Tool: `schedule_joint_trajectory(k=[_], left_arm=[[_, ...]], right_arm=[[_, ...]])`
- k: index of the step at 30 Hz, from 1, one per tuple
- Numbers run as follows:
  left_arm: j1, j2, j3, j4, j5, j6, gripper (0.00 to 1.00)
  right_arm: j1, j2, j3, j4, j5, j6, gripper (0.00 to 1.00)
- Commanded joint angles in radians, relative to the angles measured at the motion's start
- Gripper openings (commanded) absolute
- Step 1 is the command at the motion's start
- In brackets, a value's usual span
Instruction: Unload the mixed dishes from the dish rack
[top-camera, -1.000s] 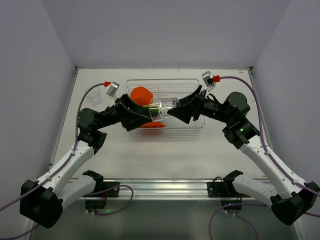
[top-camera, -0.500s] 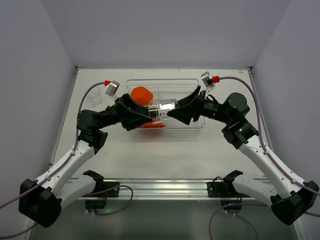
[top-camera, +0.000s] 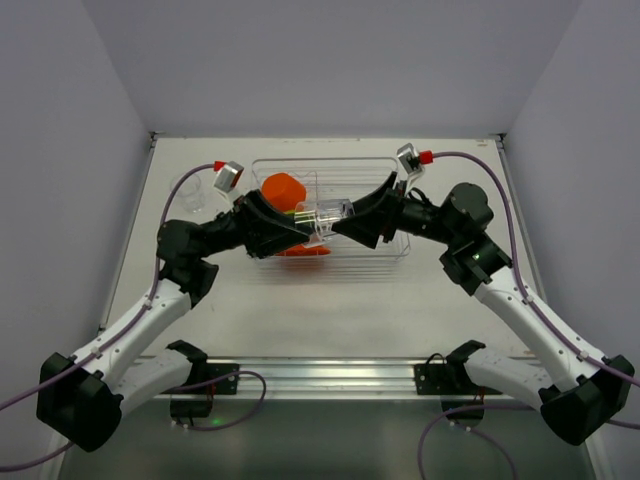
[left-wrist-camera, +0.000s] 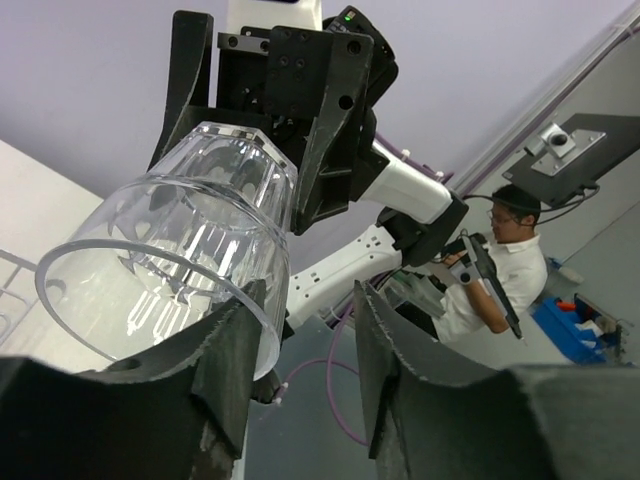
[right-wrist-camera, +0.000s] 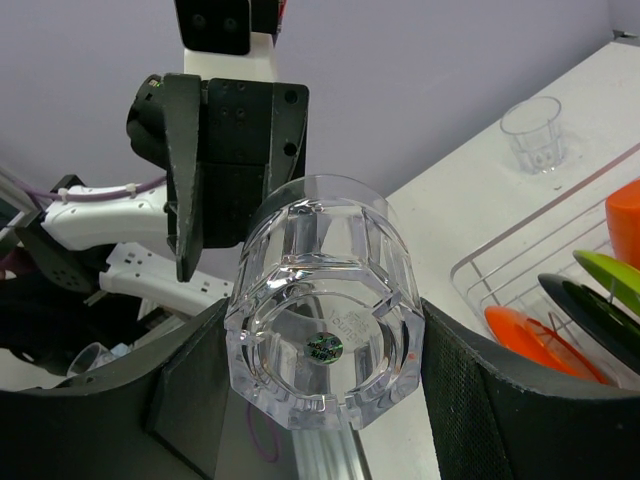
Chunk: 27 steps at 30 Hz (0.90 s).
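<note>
One broad white tabletop (top-camera: 330, 300) underlies everything; on its far half sits the rectangular clear plastic dish rack (top-camera: 375, 178) with thin wire dividers; both arms reach in over it from either side and meet above its middle; inside the rack an orange faceted cup (top-camera: 283, 188) sits toward the far left, and an orange round plate (right-wrist-camera: 520, 335), a black round plate (right-wrist-camera: 585, 300) and a lime-green round plate (right-wrist-camera: 605, 272) lean on edge in the wires; one small clear tumbler (right-wrist-camera: 532, 130) stands upright on the table outside the rack, to its left; the other, a clear faceted tumbler (top-camera: 325, 218), is off the rack altogether, held on its side in the air above it between the two grippers; the right gripper (right-wrist-camera: 322, 365) is clamped across the thick base end, a pad pressed to each side; the left gripper (left-wrist-camera: 305, 350) faces the open mouth with its jaws apart, one finger (left-wrist-camera: 225, 380) right by the rim and the other clear of the glass, so it has no grip that I can see; this reads as a hand-over midway; the tumbler looks light, rigid and slick, likelier to slip or twist than to break; its rim wall is thin, so the surer hold seems to be across the faceted body just behind the mouth, square enough that it cannot pivot once the right jaws let go.
</note>
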Motion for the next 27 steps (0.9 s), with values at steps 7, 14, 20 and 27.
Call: schedule_joint_trajectory(k=[7,14,20,27], left_arm=[[-0.023,0.012,0.040,0.054,-0.021,-0.010,0.31],[-0.028,0.018,0.040,0.054,-0.022,-0.007,0.17],[-0.033,0.023,0.046,0.052,-0.021,-0.007,0.00],[-0.031,0.012,0.061,-0.001,-0.022,0.027,0.00]], right_arm=[[0.008,-0.009,0.015,0.050,-0.023,-0.002,0.00],[0.008,-0.014,0.013,0.045,-0.021,-0.010,0.00],[0.008,-0.017,0.009,0.040,-0.021,-0.013,0.00],[0.008,-0.033,-0.006,0.045,-0.018,-0.004,0.99]])
